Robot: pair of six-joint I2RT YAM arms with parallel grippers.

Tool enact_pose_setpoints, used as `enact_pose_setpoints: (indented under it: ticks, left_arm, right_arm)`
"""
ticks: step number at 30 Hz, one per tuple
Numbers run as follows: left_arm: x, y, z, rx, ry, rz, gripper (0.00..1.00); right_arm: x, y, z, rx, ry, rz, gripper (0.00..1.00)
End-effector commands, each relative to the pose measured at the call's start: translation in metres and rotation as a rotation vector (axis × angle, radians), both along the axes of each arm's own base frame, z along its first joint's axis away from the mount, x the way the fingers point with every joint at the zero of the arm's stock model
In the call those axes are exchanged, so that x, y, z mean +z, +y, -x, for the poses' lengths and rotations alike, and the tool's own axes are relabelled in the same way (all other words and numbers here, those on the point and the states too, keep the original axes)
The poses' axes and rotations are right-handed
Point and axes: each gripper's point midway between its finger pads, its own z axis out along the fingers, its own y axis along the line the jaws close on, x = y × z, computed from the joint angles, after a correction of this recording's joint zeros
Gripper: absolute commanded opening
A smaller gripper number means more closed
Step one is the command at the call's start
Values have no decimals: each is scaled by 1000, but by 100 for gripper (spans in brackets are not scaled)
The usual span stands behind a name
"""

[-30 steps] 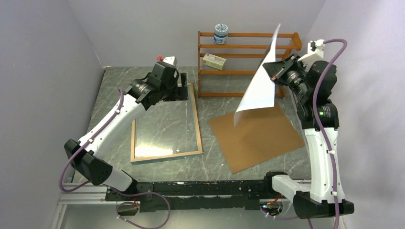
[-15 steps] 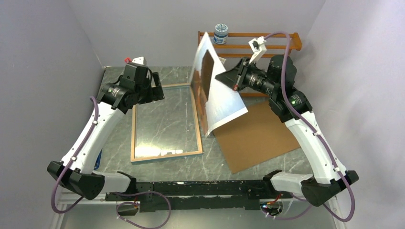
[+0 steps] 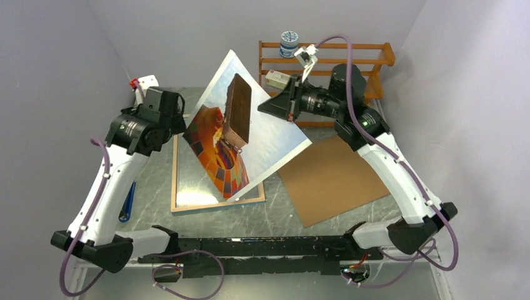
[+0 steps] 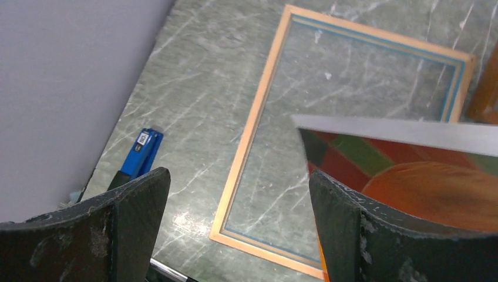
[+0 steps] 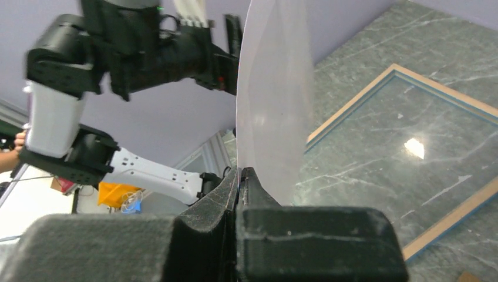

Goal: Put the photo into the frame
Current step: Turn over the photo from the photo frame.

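Note:
The photo (image 3: 219, 159) hangs tilted over the frame, its balloon print facing up and its lower corner near the frame's front rim. My right gripper (image 3: 275, 107) is shut on the photo's upper right edge. In the right wrist view the white sheet (image 5: 273, 100) rises edge-on out of the closed right gripper (image 5: 241, 176). The frame (image 3: 212, 205) lies flat on the table, wood-coloured rim up, pane clear. My left gripper (image 3: 177, 115) hovers open at the frame's far left corner, holding nothing. The left wrist view looks past the left gripper (image 4: 235, 235) to the frame (image 4: 252, 129) and the photo's edge (image 4: 423, 176).
A brown backing board (image 3: 334, 178) lies flat to the right of the frame. A wooden shelf rack (image 3: 325, 62) at the back holds a jar (image 3: 289, 44) and a small box (image 3: 279, 80). A blue tool (image 3: 127, 201) lies by the left wall.
The right arm swung left, carrying the photo from above the backing board to over the frame, and turned the print into view. The left arm drew back to the left.

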Motion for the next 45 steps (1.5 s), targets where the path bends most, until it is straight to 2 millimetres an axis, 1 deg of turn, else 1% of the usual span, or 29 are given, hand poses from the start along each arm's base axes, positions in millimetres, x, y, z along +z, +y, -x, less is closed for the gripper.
enact_pose_setpoints:
  ticks: [1, 3, 6, 8, 10, 12, 13, 14, 16, 18, 20, 21, 23, 25, 26, 27, 28, 29, 32, 35, 36, 38, 39, 42, 45]
  left_arm:
    - [34, 28, 16, 132, -124, 4, 94]
    - [37, 20, 13, 92, -144, 62, 94]
    - [37, 14, 8, 75, -155, 137, 94]
    - [36, 9, 0, 55, -153, 190, 94]
    - [36, 1, -12, 17, -143, 250, 94]
    - [34, -2, -24, -2, -125, 303, 94]
    - [31, -6, -31, -26, -112, 345, 94]
    - [31, -6, -40, -36, -114, 379, 94]
    - [24, -6, -55, -66, -97, 471, 94]
    - [16, 5, -68, -62, -80, 568, 94]
    - [6, 17, -80, -51, -63, 671, 94]
    - [3, 28, -85, -35, -67, 722, 94]
    - [-2, 37, -92, -36, -73, 818, 94]
    - [-4, 40, -95, -44, -79, 898, 94]
    - [-4, 42, -96, -49, -87, 922, 94]
    - [-3, 43, -98, -51, -95, 945, 94]
    - [-3, 42, -99, -59, -100, 967, 94]
    - [-2, 41, -100, -67, -107, 987, 94]
    - [-6, 39, -101, -74, -100, 1036, 94]
    - [-14, 48, -99, -55, -105, 1045, 94]
    - [-18, 52, -99, -51, -101, 1043, 94]
    - [-32, 60, -95, -40, -71, 1050, 94]
    - [-44, 63, -94, -34, -46, 1066, 94]
    - [-75, 68, -80, 0, 24, 1141, 94]
    - [-85, 60, -70, -2, 45, 1193, 94]
  right_arm:
    - [-2, 6, -13, -33, -32, 61, 0]
    - [-12, 9, -25, -50, -37, 103, 0]
    - [-15, 12, -42, -75, -94, 156, 0]
    - [-16, 14, -59, -106, -139, 193, 0]
    - [-17, 15, -80, -159, -168, 238, 0]
    - [-11, 17, -96, -187, -213, 266, 0]
    - [-6, 18, -103, -200, -243, 270, 0]
    - [3, 18, -109, -218, -283, 267, 0]
    - [12, 18, -122, -253, -318, 273, 0]
    - [29, 16, -127, -281, -363, 265, 0]
    - [44, 17, -124, -271, -418, 242, 0]
    - [48, 17, -122, -263, -437, 228, 0]
    - [48, 22, -115, -220, -458, 211, 0]
    - [35, 31, -104, -144, -474, 215, 0]
    - [24, 35, -100, -112, -493, 235, 0]
    - [4, 42, -96, -78, -488, 266, 0]
    - [-1, 47, -90, -58, -516, 276, 0]
    - [-22, 56, -88, -40, -514, 311, 0]
    - [-59, 78, -76, -1, -534, 373, 0]
    - [-98, 101, -63, 46, -526, 452, 0]
    - [-109, 109, -55, 66, -526, 471, 0]
    - [-124, 119, -49, 59, -525, 500, 0]
    - [-131, 123, -47, 55, -523, 508, 0]
    - [-141, 131, -39, 36, -542, 520, 0]
    - [-145, 138, -30, 34, -574, 514, 0]
